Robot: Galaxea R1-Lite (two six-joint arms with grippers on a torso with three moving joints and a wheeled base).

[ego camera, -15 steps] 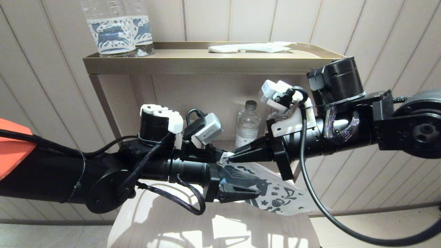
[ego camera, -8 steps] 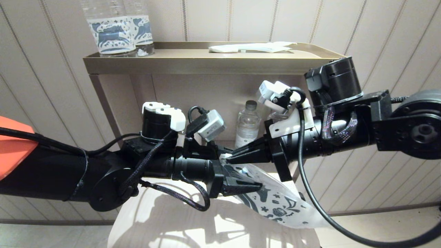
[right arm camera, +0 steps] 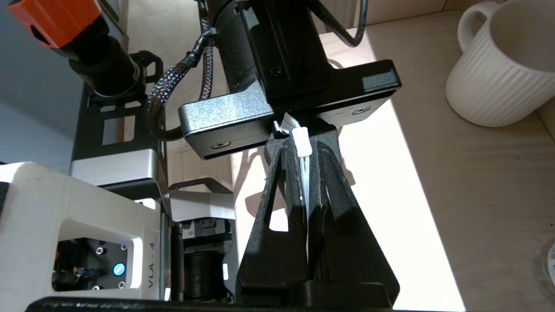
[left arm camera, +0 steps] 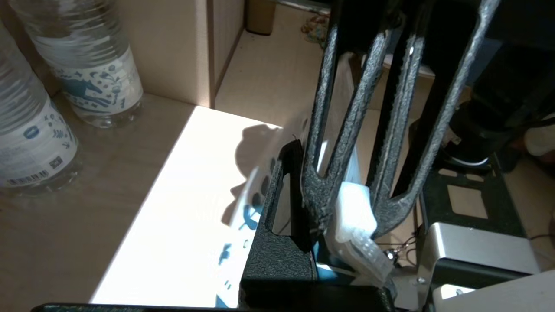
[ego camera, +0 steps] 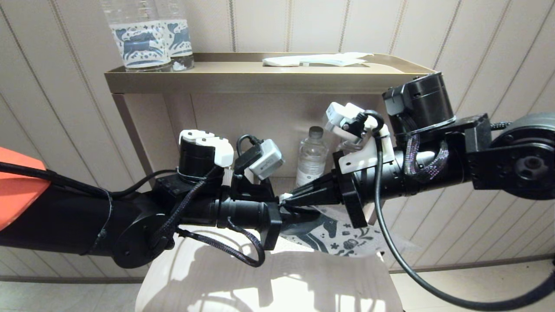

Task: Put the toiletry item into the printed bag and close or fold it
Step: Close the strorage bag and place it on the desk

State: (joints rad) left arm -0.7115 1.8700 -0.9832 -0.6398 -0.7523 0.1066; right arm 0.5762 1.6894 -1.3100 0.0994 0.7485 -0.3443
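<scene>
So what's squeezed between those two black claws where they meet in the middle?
The printed bag. In the head view, the right gripper and left gripper both pinch its top end, tips nearly touching.

Two clear bottles with blue horse labels are standing on the top shelf, a white packet lying well apart. Another bottle is standing below; a white ribbed mug is sitting nearby.
</scene>
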